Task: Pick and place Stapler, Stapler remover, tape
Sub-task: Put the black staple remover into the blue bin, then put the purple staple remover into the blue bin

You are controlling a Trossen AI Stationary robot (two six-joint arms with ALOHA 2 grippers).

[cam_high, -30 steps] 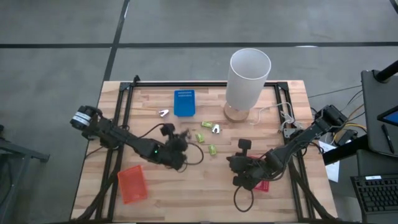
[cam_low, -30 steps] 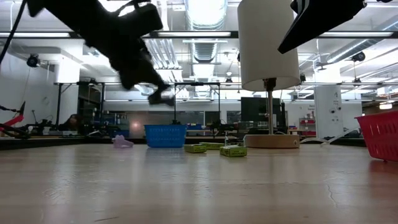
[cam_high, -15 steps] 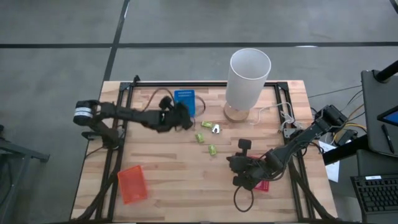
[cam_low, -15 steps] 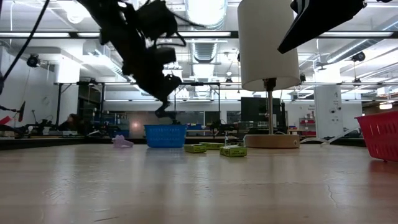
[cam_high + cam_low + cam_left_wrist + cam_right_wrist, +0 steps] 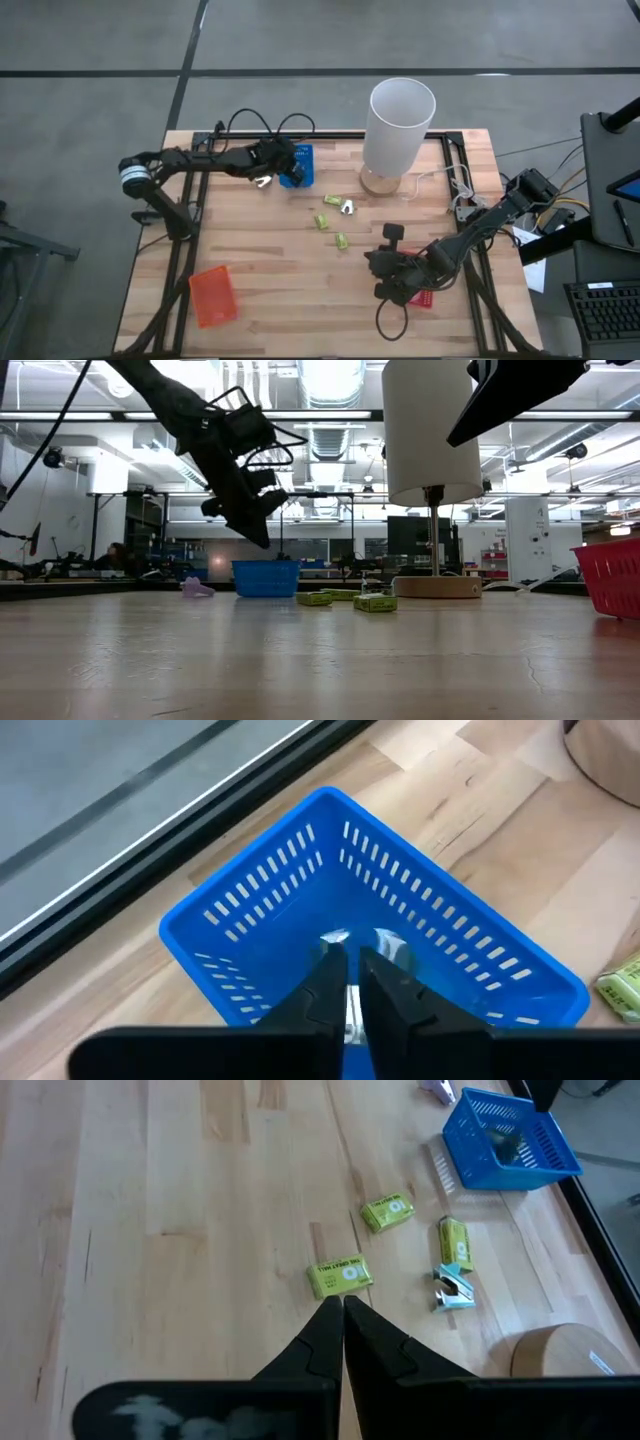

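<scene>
My left gripper (image 5: 287,170) hangs over the blue basket (image 5: 297,165) at the table's far side, its tips (image 5: 262,538) just above the basket's rim (image 5: 266,565), barely open and empty, over a small silvery thing that looks like a staple remover (image 5: 340,937). A second silver-blue staple remover (image 5: 347,206) lies on the table by the lamp base, and a pale one (image 5: 263,181) lies left of the basket. My right gripper (image 5: 395,285) waits shut near the table's near right. No stapler or tape roll shows. My left gripper holds nothing between its two fingers, which point down and forward into the blue basket. The silvery thing is down in the basket, below the fingertips. Part of it is hidden by the fingers themselves.
Three green boxes (image 5: 322,221) (image 5: 341,239) (image 5: 330,200) lie mid-table. A tall white lamp (image 5: 400,125) stands at the far right. A red basket (image 5: 422,298) sits by my right gripper and an orange-red one (image 5: 212,295) at the near left.
My left gripper has travelled from the middle of the table toward the far edge, staying empty, and now hangs over the blue basket with its fingers tipped down into it. My right arm has kept still.
</scene>
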